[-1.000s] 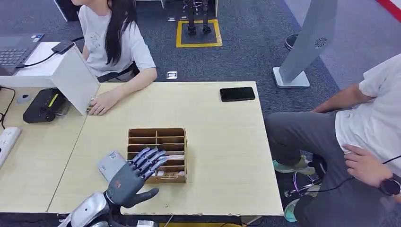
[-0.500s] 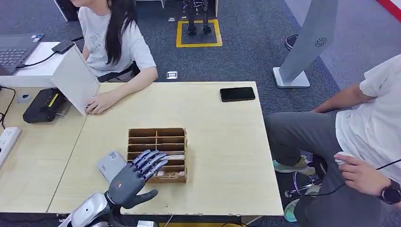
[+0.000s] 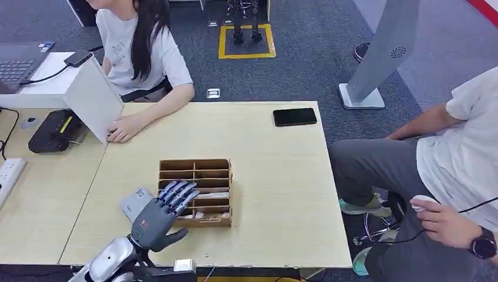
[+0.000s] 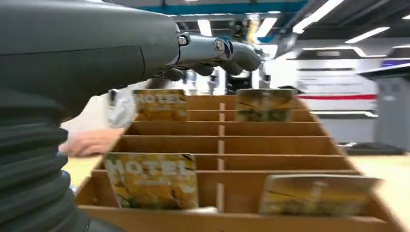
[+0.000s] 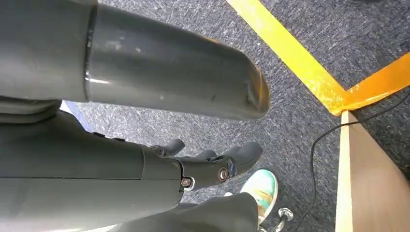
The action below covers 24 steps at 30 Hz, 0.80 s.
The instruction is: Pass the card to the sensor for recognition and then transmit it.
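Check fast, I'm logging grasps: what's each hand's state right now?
Left hand: open, holding nothing, over the card box.
Right hand: open, empty, hanging.

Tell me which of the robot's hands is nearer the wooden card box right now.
The left. The left hand hovers at the wooden card box, fingers stretched over its near-left compartments. The right hand hangs low beside the table, over the carpet.

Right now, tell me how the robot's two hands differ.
The left hand is raised over the table, fingers stretched above the wooden card organizer; the right hand hangs beside the table over grey carpet, fingers nearly straight. The left reaches toward hotel cards; the right is near none. Both hold nothing.
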Tool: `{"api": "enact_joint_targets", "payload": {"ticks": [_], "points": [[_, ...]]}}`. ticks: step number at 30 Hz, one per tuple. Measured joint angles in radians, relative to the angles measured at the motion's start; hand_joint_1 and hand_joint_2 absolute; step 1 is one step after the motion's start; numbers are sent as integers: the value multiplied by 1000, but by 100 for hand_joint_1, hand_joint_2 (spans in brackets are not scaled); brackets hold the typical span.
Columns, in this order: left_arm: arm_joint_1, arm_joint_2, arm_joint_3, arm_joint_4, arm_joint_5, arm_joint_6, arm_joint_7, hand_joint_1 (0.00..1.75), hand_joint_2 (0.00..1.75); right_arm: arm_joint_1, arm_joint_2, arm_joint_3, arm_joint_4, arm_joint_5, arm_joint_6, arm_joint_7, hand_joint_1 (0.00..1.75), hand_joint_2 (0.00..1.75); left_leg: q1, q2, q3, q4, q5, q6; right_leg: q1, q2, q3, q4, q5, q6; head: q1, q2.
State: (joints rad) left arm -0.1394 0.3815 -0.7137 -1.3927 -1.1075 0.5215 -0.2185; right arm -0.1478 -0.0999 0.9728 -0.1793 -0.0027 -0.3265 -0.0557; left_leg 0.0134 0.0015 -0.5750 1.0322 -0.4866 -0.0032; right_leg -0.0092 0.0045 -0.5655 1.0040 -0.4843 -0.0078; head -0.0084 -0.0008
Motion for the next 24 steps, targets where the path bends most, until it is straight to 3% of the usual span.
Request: {"api": "enact_joint_targets", "payload": {"ticks": [11, 24], "points": [[-9, -9, 53, 62, -27, -10, 33, 0, 175, 6, 0, 0, 0, 3, -15, -11, 0, 0, 0, 0, 0, 0, 0, 0, 0, 0, 0, 0, 0, 0, 0, 0], [-9, -23, 85, 80, -4, -10, 25, 0, 175, 18, 0, -2, 0, 3, -16, -19, 0, 0, 0, 0, 1, 0, 1, -1, 0, 0, 1, 0, 0, 0, 0, 0]]}}
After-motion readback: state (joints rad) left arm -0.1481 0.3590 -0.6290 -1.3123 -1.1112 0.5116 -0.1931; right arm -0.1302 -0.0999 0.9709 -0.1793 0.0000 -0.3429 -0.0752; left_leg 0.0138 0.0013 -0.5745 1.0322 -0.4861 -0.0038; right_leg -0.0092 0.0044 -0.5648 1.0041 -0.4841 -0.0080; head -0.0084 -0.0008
